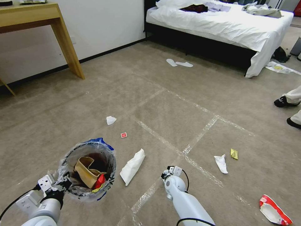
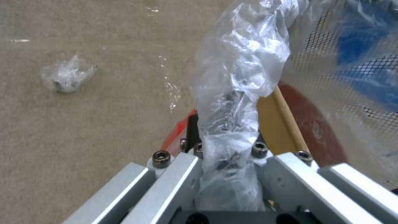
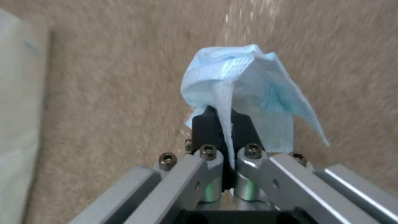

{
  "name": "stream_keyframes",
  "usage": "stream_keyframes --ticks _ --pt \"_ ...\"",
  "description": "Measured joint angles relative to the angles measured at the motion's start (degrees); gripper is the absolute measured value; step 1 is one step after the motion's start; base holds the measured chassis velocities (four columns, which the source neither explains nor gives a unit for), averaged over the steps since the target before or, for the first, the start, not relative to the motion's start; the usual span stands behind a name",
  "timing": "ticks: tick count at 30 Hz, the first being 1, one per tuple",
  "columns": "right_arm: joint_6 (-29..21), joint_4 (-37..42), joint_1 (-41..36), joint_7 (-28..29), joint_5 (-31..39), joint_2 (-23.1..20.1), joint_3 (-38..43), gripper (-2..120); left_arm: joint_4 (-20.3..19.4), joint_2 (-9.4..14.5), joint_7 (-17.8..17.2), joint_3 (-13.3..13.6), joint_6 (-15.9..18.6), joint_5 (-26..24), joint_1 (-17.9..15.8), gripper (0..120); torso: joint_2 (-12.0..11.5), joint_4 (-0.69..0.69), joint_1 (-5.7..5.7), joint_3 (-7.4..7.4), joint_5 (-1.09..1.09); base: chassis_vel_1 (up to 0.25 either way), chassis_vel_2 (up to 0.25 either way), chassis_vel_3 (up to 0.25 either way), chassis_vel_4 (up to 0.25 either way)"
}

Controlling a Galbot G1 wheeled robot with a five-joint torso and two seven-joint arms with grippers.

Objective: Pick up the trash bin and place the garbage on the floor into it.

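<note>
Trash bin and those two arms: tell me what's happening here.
The left gripper is shut on the trash bin at its bag-lined rim; cardboard and a red wrapper lie inside. The right gripper pinches a light blue face mask above the carpet. A white paper, a tissue and wrappers remain scattered.

Left gripper (image 2: 226, 146) raised and right gripper (image 3: 222, 130) low, jaws clamped.
</note>
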Motion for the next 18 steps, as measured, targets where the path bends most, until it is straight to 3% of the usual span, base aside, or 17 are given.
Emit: stream_keyframes --ticks 4,7,8,11,12,13,15,16,18 --pt "0.7 5.62 -1.87 -0.19 0.13 -2.04 -0.55 0 0.1 0.19 -0.11 0.06 0.12 -0.04 -0.15 1 0.0 0.0 0.0 0.0 0.0 0.0 0.0 0.0 0.0" --pt "3.39 17.8 -5.03 -3.46 0.76 -5.7 -1.54 0 0.06 0.41 -0.24 0.26 0.31 -0.28 -0.14 1 0.0 0.0 0.0 0.0 0.0 0.0 0.0 0.0 0.0" --pt "3.39 17.8 -5.03 -3.46 0.76 -5.7 -1.54 0 0.06 0.41 -0.24 0.26 0.31 -0.28 -0.14 1 0.0 0.0 0.0 0.0 0.0 0.0 0.0 0.0 0.0" --pt "6.99 28.81 -6.53 -7.93 1.22 -8.93 -2.65 0 -0.34 0.73 -0.36 0.47 0.52 -0.62 -0.05 1 0.0 -0.01 0.0 -0.01 0.0 0.0 0.0 0.0 0.0" --pt "6.99 28.81 -6.53 -7.93 1.22 -8.93 -2.65 0 -0.34 0.73 -0.36 0.47 0.52 -0.62 -0.05 1 0.0 -0.01 0.0 -0.01 0.0 0.0 0.0 0.0 0.0" --pt "9.07 35.47 -6.52 -11.07 2.09 -10.88 -3.55 0 -0.67 0.89 -0.48 0.54 0.77 -1.11 -0.05 1 0.0 0.0 0.0 -0.01 0.0 0.0 0.0 0.0 0.0" --pt "9.54 36.93 -6.42 -11.76 2.4 -11.33 -3.85 0 -0.74 0.94 -0.53 0.55 0.84 -1.23 -0.07 1 0.0 0.0 0.0 0.0 -0.01 0.0 0.0 0.0 0.0" --pt "12.15 43.65 -5.08 -14.87 4.41 -13.65 -5.62 0 -1.08 1.13 -0.78 0.64 1.18 -1.73 -0.21 1 0.0 0.0 0.0 -0.01 0.0 0.0 0.0 0.0 0.0" --pt "13.65 47.06 -3.62 -16.75 5.56 -15.3 -7.15 0 -1.36 1.32 -0.97 0.73 1.42 -2.15 -0.33 1 0.0 0.0 0.0 0.0 -0.01 0.0 0.0 0.0 0.0"
